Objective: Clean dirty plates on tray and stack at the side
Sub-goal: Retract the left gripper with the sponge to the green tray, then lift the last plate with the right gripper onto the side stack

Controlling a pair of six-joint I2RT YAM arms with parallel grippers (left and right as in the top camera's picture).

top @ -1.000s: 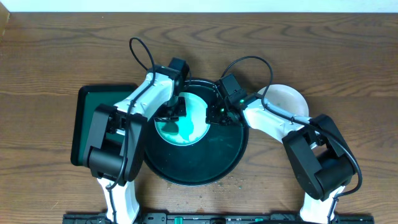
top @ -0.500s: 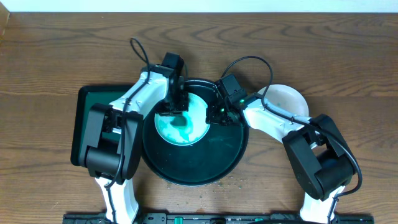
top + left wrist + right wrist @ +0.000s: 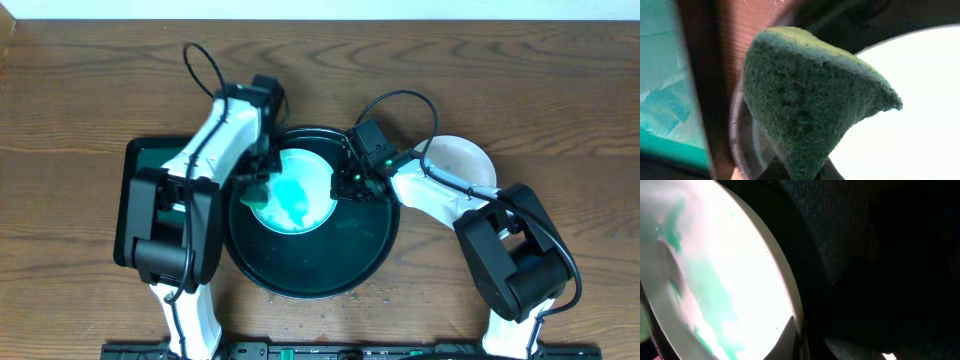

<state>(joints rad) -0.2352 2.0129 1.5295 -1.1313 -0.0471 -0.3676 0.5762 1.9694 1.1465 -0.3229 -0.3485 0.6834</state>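
A white plate [image 3: 295,190] smeared with green lies in the round black tray [image 3: 330,265]. My left gripper [image 3: 262,180] is shut on a dark green sponge [image 3: 810,100], held at the plate's left rim over the tray edge. My right gripper [image 3: 345,183] is shut on the plate's right rim; one dark finger [image 3: 785,342] lies over the plate's bright face [image 3: 730,270]. The sponge fills most of the left wrist view, with the plate [image 3: 900,110] behind it.
A clean white plate [image 3: 462,160] sits on the wooden table to the right of the tray. A green rectangular tray [image 3: 140,175] lies at the left, partly under my left arm. Small crumbs lie on the table near the black tray's front edge.
My left gripper has swept the sponge from the plate's middle to its left rim. The green smear has spread over the plate. My right gripper has not moved.
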